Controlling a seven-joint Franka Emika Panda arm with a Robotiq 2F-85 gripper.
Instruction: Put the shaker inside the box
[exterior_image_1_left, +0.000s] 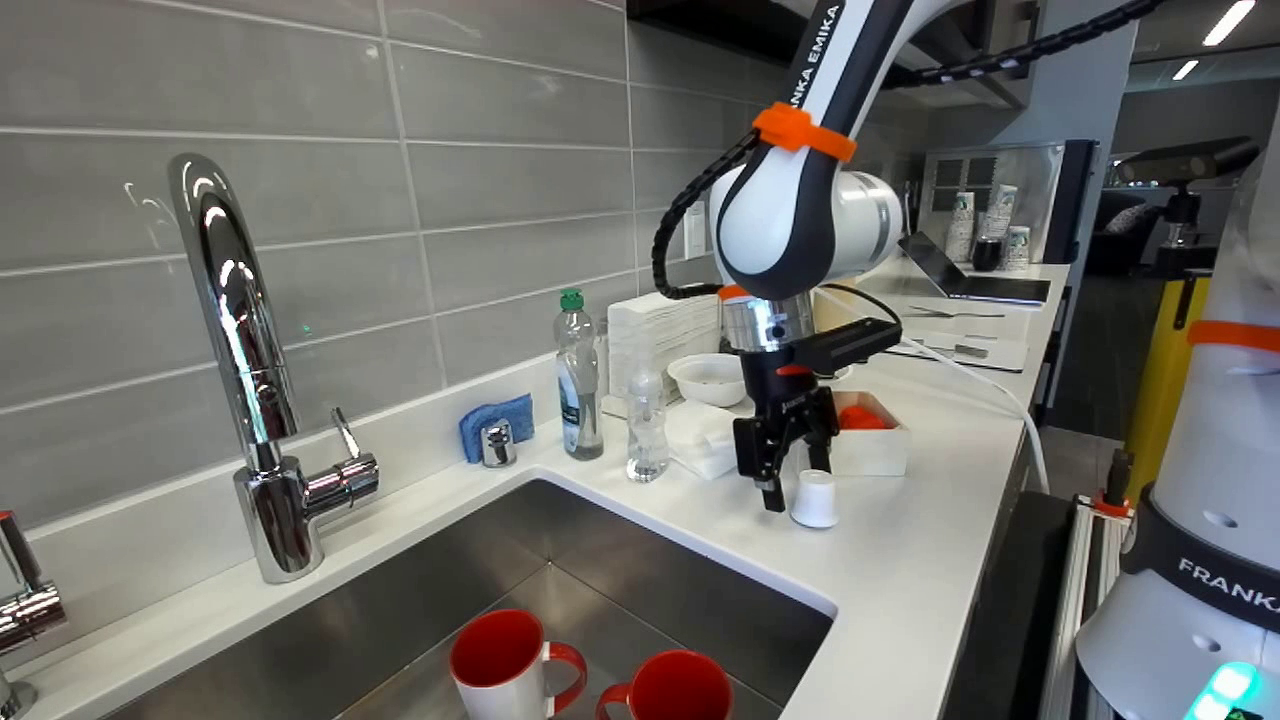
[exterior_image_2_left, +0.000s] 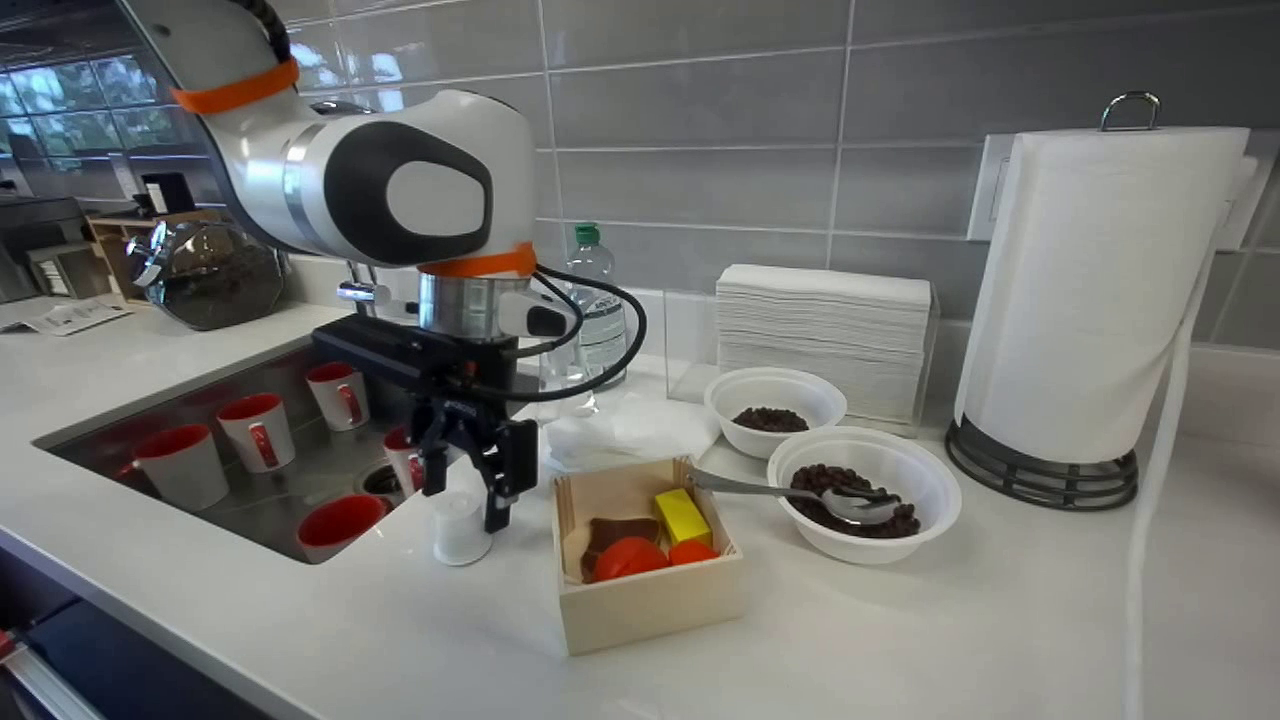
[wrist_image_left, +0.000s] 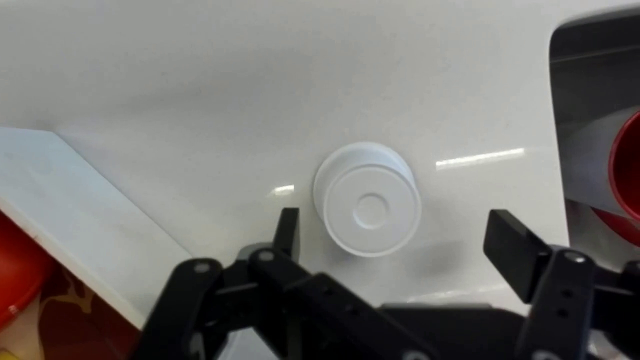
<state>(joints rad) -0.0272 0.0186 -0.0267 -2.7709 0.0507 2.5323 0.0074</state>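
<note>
While I judge the grasp approach to be the current step, my hand (wrist_image_left: 395, 235) holds its fingers (wrist_image_left: 515, 255) apart close to the shaker (wrist_image_left: 371, 212), which stands on the worktop (exterior_image_2_left: 850, 640) beside the box (exterior_image_2_left: 655, 612), so the next move calls for centring, then closing.

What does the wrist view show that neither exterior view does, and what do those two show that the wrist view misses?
Only the wrist view makes out the small ring at the centre of the top of the shaker.

Only the exterior views show the arm, in both; the paper towel roll, in an exterior view; and the laptop and faucet, in an exterior view.

All share the open gripper, the shaker standing outside the box, and red-lined mugs in the sink.
</note>
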